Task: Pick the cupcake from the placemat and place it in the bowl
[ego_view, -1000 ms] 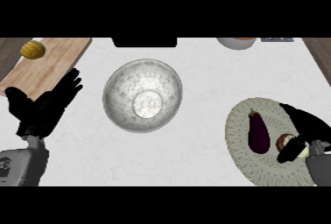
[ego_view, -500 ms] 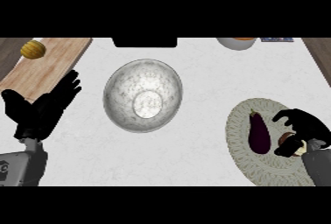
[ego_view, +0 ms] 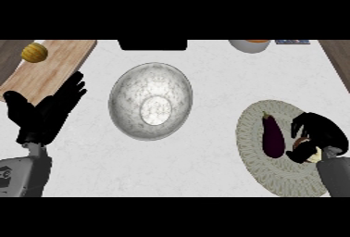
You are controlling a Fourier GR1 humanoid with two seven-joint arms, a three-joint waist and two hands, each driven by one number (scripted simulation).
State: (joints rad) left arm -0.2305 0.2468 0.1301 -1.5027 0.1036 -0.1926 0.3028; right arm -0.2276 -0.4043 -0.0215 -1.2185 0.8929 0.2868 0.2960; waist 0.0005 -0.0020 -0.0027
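Since the earlier frame the right hand (ego_view: 315,138) has curled around the cupcake (ego_view: 301,146) at lower right; lifting may nudge the nearby eggplant (ego_view: 272,137).

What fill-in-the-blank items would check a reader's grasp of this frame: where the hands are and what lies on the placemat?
1. The right hand is curled round the ____ on the placemat.
2. The dark purple thing lying beside that hand is an ____.
3. The metal bowl at the counter's middle holds ____.
4. The open left hand rests next to the wooden ____, which carries a yellow fruit.

Missing words: cupcake; eggplant; nothing; board
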